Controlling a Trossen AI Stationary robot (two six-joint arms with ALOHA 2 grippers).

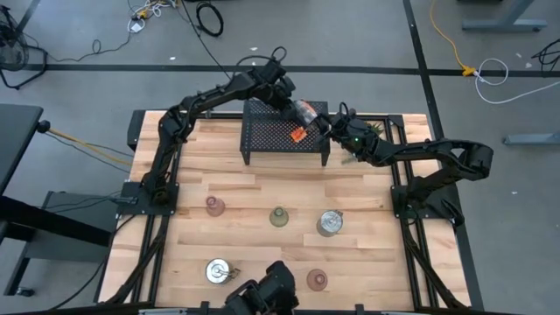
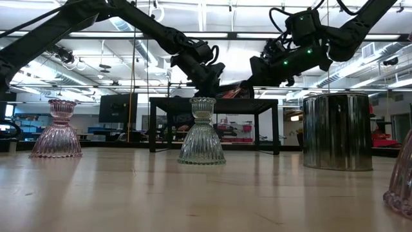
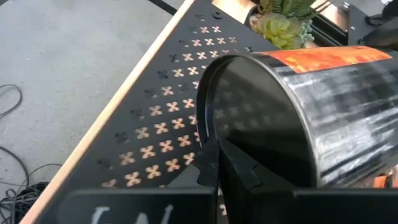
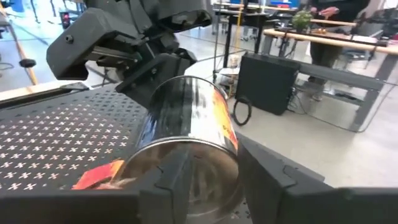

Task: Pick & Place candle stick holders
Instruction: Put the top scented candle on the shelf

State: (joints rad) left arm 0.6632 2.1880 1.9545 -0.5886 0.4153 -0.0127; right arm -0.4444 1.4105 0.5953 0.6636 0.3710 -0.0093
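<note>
Table, high view: wooden top [image 1: 262, 188], black mesh rack [image 1: 282, 134] at far edge.
Left gripper [image 1: 294, 107]: over the rack, clamped on silver holder with orange part [image 1: 306, 114].
Right gripper [image 1: 331, 125]: meets it from the other side, fingers closing on the same holder's other end.
Low view: both grippers above rack [image 2: 212, 103]; glass holder [image 2: 201, 132], pink one [image 2: 57, 129], silver one [image 2: 337, 131] stand well below them.
Left wrist: finger [image 3: 227, 163] inside holder rim [image 3: 208, 93].
Right wrist: fingers [image 4: 177, 171] still open around holder wall [image 4: 186, 118].

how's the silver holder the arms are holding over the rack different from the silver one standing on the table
The held silver holder is tipped on its side above the black rack, with the left claw and right claw at its two ends; the standing silver holder sits upright on the table, untouched. The held one carries an orange band; the standing one looks plain silver. Both are shiny metal cylinders.
</note>
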